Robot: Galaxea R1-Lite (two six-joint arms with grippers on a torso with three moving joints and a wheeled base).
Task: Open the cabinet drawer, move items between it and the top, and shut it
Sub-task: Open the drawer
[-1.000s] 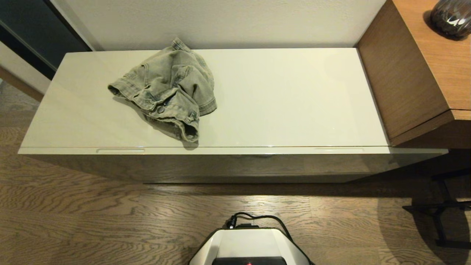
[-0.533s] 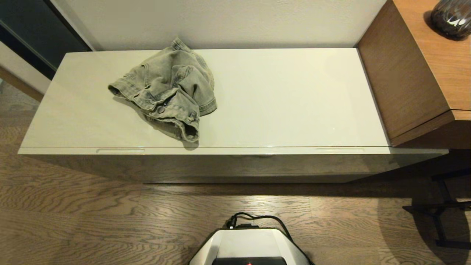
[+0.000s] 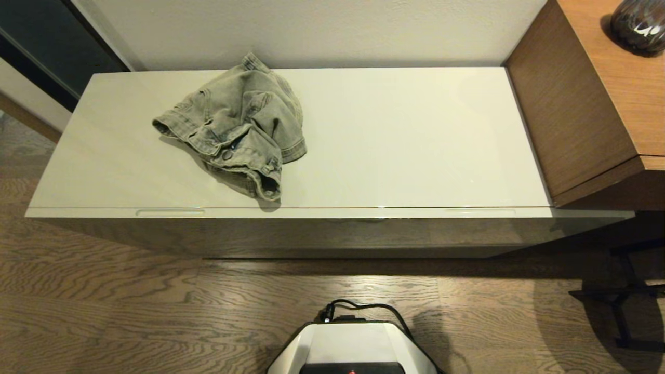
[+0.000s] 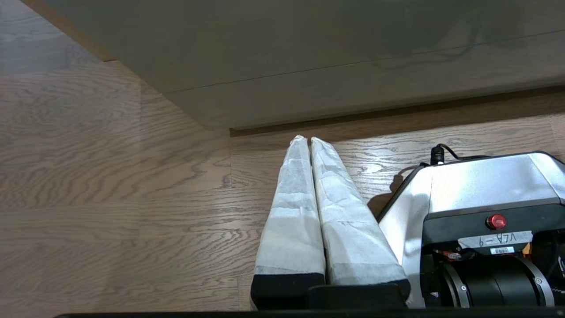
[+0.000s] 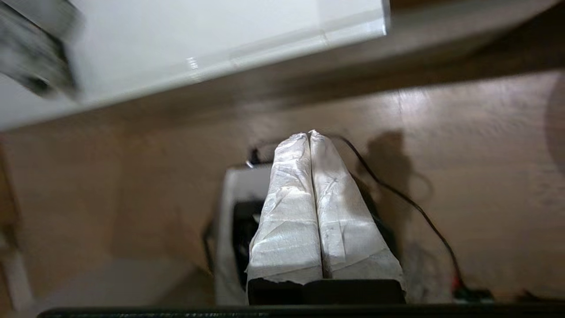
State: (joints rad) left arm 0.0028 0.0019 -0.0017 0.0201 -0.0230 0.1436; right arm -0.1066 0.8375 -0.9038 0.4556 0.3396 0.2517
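A crumpled grey-green denim garment (image 3: pixel 236 127) with a metal button lies on the left half of the glossy cream top (image 3: pixel 405 140) of the low cabinet. The cabinet drawer (image 3: pixel 332 212) is closed, with slim notches along its face near both ends. The bag of brown granules is out of view. Neither arm shows in the head view. My left gripper (image 4: pixel 307 139) is shut and empty, low over the wood floor in front of the cabinet base. My right gripper (image 5: pixel 308 133) is shut and empty, above the robot base, with the cabinet's corner (image 5: pixel 353 26) beyond it.
A tall wooden cabinet (image 3: pixel 587 98) adjoins the low cabinet on the right, with a dark vase (image 3: pixel 638 23) on top. The robot base (image 3: pixel 353 348) with a black cable (image 3: pixel 363 306) stands on the wood floor (image 3: pixel 130 301). A black stand (image 3: pixel 623 296) sits at the right.
The head view's cabinet and garment are unchanged. A faint shadow has appeared on the floor just right of the robot base.
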